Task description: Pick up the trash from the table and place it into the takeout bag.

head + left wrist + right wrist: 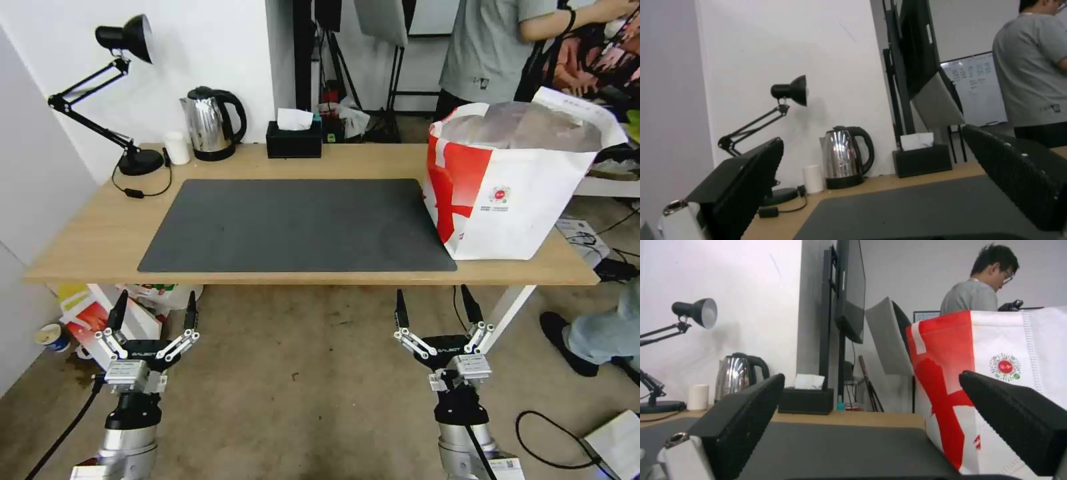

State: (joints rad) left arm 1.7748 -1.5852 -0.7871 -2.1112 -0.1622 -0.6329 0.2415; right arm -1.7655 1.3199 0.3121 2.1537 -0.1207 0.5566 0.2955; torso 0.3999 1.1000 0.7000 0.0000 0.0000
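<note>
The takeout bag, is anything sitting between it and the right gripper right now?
Nothing visible does. The right gripper hangs open below the table's near edge, and the takeout bag stands just beyond that edge at the dark mat's right end.

"GALBOT" is lettered in pale capitals across the black body of the left pincer [155,312], and the same word sits on the right pincer [436,309]. On the takeout bag [513,200], a small round red logo with lines of print beneath it, too small to read. Faint writing covers the whiteboard [974,90] behind, and that can't be made out either.
</note>
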